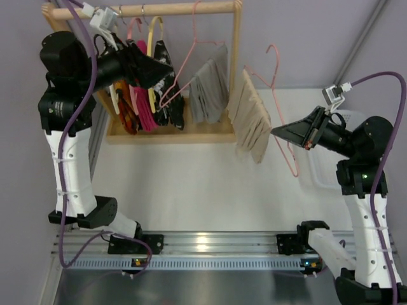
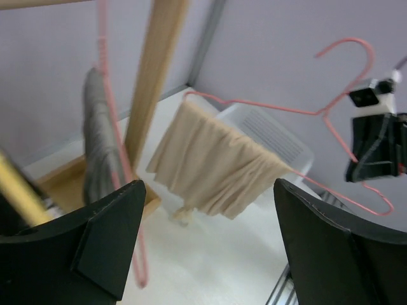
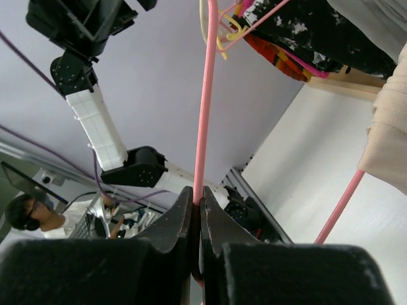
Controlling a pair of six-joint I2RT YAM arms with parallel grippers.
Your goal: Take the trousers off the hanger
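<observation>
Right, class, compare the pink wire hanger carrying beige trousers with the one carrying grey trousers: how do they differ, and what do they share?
The beige trousers ride a hanger that is off the wooden rail, pinched in the shut right gripper; the grey trousers ride a twin hanger hooked over that rail. The hanger's hook points free into the air; the twin hanger's wraps the rail. Both are thin pink wire triangles.

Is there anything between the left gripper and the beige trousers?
Nothing covers the beige trousers from the open left gripper, but the rack post and the grey trousers stand close beside the path.
</observation>
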